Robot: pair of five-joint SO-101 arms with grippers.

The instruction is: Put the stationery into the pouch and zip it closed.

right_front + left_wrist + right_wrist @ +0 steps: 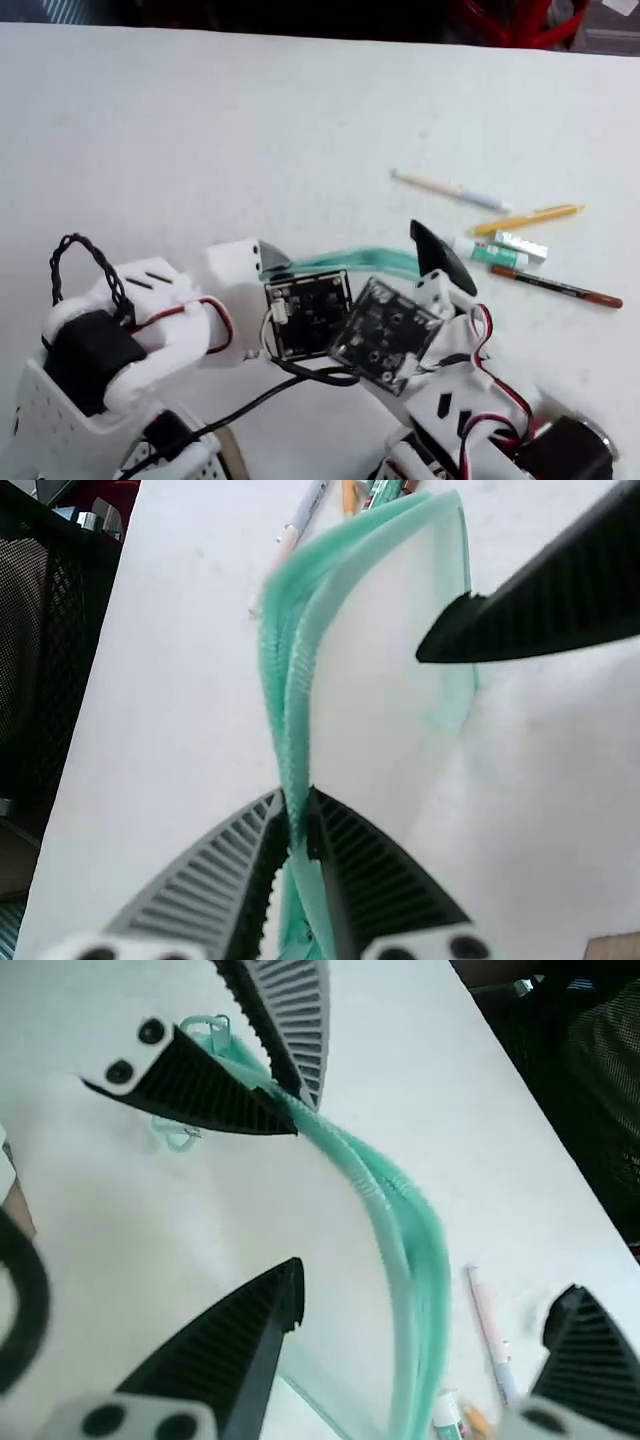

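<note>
At the left of the high view, the left gripper (298, 818) sits low over the white counter (250, 130). From there the wrist cameras hide much of its hold. The left wrist view makes it plain: its ribbed fingers (370, 880) are pressed together on the green zip edge of the pouch (355, 262). The right wrist view shows the same pinch from the other end, close to the zip's end and a small green ring.

The pouch, clear with green trim, lies between the two arms and stretches away from the left gripper toward the pens. We cannot tell whether its zip is undone.

Further right, the right gripper (430, 1300) stands with its black fingers (240, 1350) spread wide. In its own view the zip edge passes between them, and they grip nothing.

The high view lays out the stationery on the counter just right of the pouch, all outside it: a pale pen (450, 188) farthest back, a yellow pen (528, 218), a white-and-green stick (500, 250) and a brown pen (555, 287) nearest.
</note>
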